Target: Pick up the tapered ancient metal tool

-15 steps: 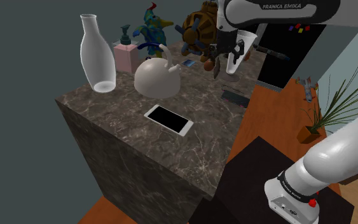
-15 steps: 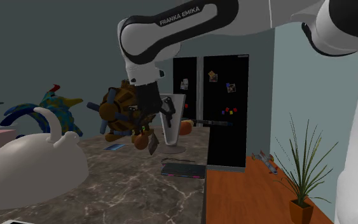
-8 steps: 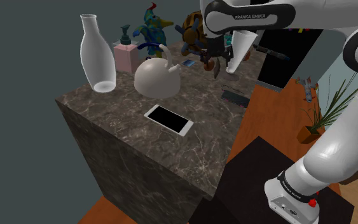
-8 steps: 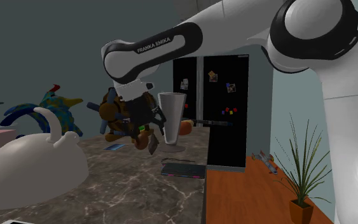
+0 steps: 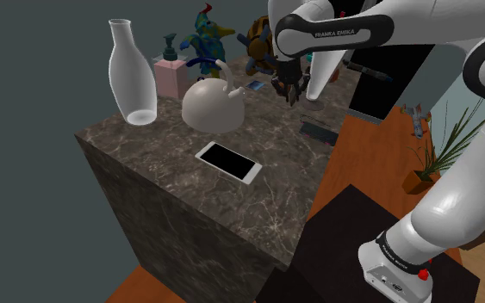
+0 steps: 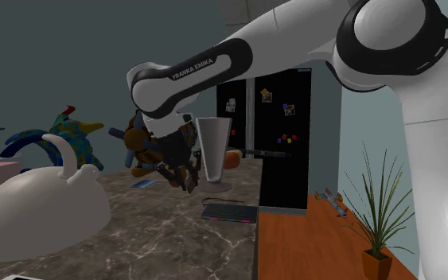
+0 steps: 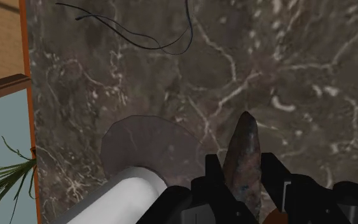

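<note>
Claw (image 7: 241,175) clasps tapered, rust-mottled tool (image 7: 245,140) above veined dark marble counter (image 7: 298,76)

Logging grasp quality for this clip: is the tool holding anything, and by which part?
Yes: the tool clasps the tapered rusty-brown blade near its wider end; the pointed tip sticks out beyond the fingers.

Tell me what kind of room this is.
Likely a kitchen: a dark veined marble counter, a tall black fridge dotted with magnets, and a white domed teapot on the counter. The black hand grips a tapered rusty-brown tool above it.
</note>
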Controlling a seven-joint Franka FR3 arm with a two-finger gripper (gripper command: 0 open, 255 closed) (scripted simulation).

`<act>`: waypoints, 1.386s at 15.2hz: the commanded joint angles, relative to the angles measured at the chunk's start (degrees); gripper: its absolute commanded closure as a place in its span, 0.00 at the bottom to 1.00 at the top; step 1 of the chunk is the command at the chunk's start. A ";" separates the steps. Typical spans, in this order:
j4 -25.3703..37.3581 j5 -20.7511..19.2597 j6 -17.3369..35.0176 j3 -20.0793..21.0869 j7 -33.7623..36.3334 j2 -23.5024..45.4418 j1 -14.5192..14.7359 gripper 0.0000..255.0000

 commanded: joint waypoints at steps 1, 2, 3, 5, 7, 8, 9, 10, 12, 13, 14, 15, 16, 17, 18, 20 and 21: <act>-0.11 -0.01 0.11 -0.02 0.01 0.00 -0.03 1.00; -0.12 -0.02 0.14 -0.03 0.01 0.01 -0.03 1.00; -0.14 -0.02 0.15 -0.03 0.01 0.00 -0.04 1.00; -0.11 -0.02 0.12 -0.02 0.01 0.01 -0.03 1.00; -0.07 -0.02 0.10 -0.02 0.01 0.04 -0.02 1.00; -0.01 0.00 0.01 0.03 0.09 0.03 0.03 1.00; 0.65 0.05 -0.68 0.05 -0.13 -0.04 0.06 1.00; 1.35 0.08 -1.39 0.06 -0.35 -0.09 0.10 1.00; 2.77 0.12 -2.81 0.10 -0.79 -0.15 0.17 1.00; 3.51 0.13 -3.53 0.12 -1.01 -0.17 0.21 1.00; 4.27 0.14 -4.26 0.14 -1.22 -0.17 0.26 1.00; 5.04 0.14 -4.99 0.16 -1.44 -0.15 0.30 1.00; 5.83 0.13 -5.72 0.18 -1.65 -0.12 0.35 1.00; 6.64 0.11 -6.46 0.20 -1.86 -0.08 0.41 1.00; 7.48 0.09 -7.21 0.22 -2.08 -0.02 0.46 1.00; 9.20 0.02 -8.72 0.26 -2.50 0.14 0.58 1.00; 10.09 -0.03 -9.49 0.28 -2.71 0.25 0.65 1.00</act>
